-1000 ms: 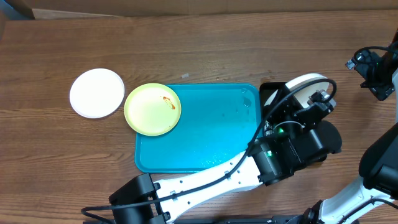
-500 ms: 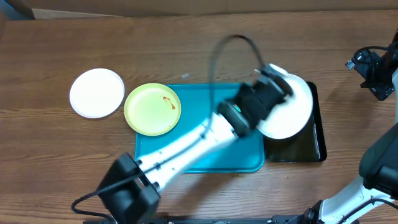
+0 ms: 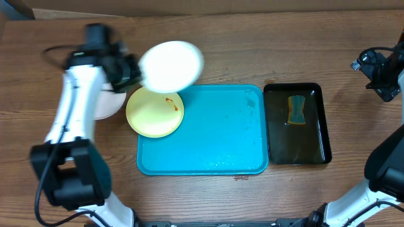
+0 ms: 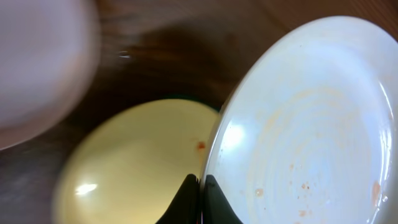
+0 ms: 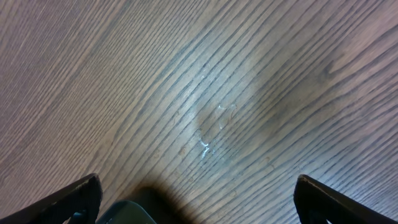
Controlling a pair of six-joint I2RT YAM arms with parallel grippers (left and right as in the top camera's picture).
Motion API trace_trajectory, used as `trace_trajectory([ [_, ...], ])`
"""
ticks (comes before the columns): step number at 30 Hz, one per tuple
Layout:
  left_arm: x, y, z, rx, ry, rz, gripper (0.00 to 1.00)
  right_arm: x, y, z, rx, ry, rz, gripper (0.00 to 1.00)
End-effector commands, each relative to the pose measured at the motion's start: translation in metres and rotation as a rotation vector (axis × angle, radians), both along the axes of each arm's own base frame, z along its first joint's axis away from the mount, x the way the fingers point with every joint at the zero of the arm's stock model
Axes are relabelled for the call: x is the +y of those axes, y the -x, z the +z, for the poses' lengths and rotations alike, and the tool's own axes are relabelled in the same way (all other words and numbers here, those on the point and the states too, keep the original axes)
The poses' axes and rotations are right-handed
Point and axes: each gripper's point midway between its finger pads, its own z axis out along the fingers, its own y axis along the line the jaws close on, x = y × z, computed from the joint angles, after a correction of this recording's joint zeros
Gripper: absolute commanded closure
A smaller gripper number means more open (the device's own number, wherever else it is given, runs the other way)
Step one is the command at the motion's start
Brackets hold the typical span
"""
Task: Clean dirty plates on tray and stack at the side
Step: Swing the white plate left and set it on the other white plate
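Now aloft toward the far-left corner of the wooden tabletop [image 3: 265,50], a white plate [image 3: 170,65] hangs tilted from the left gripper [image 4: 201,196], whose jaws are clamped on only a thin bite of its rim. Directly beneath sits a yellow-green plate [image 3: 154,111] marked with an orange-red smear; it straddles the left rim of the turquoise tray [image 3: 208,135], which otherwise carries only droplets. A second white plate [image 3: 101,106] lies on the wood nearer the left edge, partly hidden under the arm, and looks like the base of the stack. At the right edge the right gripper [image 5: 198,198] hovers over bare wood with its jaws wide apart, well away from the black tray [image 3: 315,145] and its sponge [image 3: 295,109]. The risks appear to lie in the grip and the path. A pinch that shallow on a tilted plate could let it swivel or slip, dropping it onto the yellow-green plate below. A low swing toward the stack could also clip that plate and knock it off the tray's rim. The wrist view shows faint orange specks on the carried plate's face, so it may be stacked not quite clean.
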Motion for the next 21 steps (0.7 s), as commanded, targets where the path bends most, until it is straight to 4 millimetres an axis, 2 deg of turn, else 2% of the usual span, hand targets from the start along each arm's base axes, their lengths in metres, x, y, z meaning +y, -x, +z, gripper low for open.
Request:
trace_trajectory([
  [1,0.062,0.017,0.015,-0.005,0.022,0.115,0.96,-0.001,-0.002,0.011,-0.027,0.011,-0.007,0.00],
  [4,0.131,0.041,0.006,0.054,-0.070,0.281,0.96,-0.001,-0.002,0.011,-0.027,0.011,-0.007,0.00],
  [6,0.166,0.055,0.003,0.084,-0.136,0.372,0.96,-0.001,-0.002,0.011,-0.027,0.011,-0.007,0.00],
  [9,0.199,0.067,0.001,0.095,-0.200,0.456,0.96,-0.001,-0.002,0.011,-0.027,0.011,-0.007,0.00],
  [13,0.223,0.071,-0.005,0.096,-0.307,0.503,0.96,-0.001,-0.002,0.011,-0.027,0.011,-0.007,0.00],
  [21,0.220,0.064,-0.029,0.080,-0.366,0.491,0.96,-0.001,-0.002,0.011,-0.027,0.011,-0.007,0.00],
])
